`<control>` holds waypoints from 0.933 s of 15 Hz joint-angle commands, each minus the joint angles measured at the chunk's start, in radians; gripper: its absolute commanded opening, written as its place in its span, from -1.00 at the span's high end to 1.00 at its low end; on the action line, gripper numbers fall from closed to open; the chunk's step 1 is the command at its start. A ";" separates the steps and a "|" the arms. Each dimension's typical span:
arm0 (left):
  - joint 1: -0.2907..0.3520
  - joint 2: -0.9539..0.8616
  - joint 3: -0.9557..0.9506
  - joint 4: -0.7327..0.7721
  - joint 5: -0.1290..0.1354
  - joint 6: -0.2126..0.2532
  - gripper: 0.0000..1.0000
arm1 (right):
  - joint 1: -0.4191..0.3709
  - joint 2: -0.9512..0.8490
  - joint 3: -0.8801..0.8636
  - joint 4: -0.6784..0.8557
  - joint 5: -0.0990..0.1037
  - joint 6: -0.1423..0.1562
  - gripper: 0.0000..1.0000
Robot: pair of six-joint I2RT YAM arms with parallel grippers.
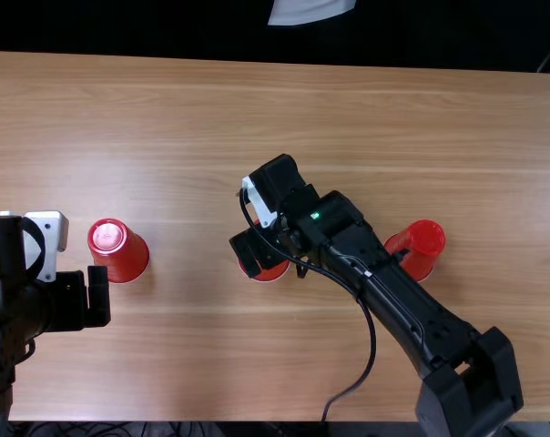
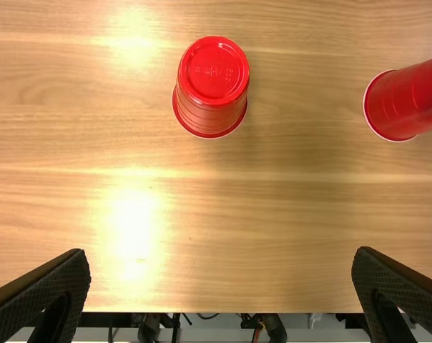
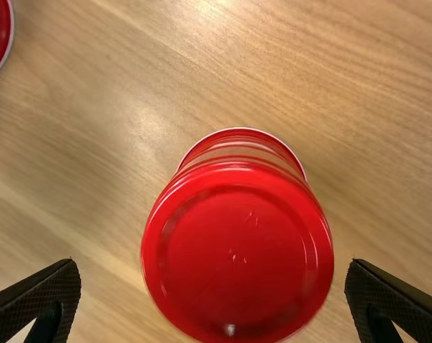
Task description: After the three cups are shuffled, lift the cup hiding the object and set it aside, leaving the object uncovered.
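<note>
Right wrist view: middle cup (image 3: 237, 264) inverted on worktop (image 3: 345, 71), fingers of right gripper (image 3: 216, 304) spread wide either side, not touching.
Risk: hard squeeze could buckle thin wall; skewed lift might drag whatever sits beneath.
Left cup (image 1: 118, 250), right cup (image 1: 419, 246) also inverted, well apart; contents hidden, object possibly under any.
Left gripper (image 2: 219, 286) near left cup, fingers wide open, empty.

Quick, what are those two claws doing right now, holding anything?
Left gripper: jaws open, holding nothing.
Right gripper: jaws open, spread either side of the middle cup, not gripping it.
</note>
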State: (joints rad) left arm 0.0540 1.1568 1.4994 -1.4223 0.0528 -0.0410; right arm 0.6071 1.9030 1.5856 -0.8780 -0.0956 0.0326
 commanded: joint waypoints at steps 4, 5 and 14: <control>-0.003 0.006 0.005 0.014 -0.003 -0.005 -1.00 | 0.006 0.051 0.030 -0.001 0.005 0.002 -1.00; -0.003 0.006 0.005 0.018 -0.003 -0.005 -1.00 | 0.006 0.051 0.031 0.001 0.005 0.002 -0.94; -0.003 0.006 0.004 0.018 0.001 -0.005 -1.00 | 0.010 0.071 0.017 -0.003 0.007 0.008 0.68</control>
State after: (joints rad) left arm 0.0540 1.1564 1.4998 -1.4075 0.0532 -0.0410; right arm 0.6071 1.9701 1.5913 -0.8783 -0.0937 0.0334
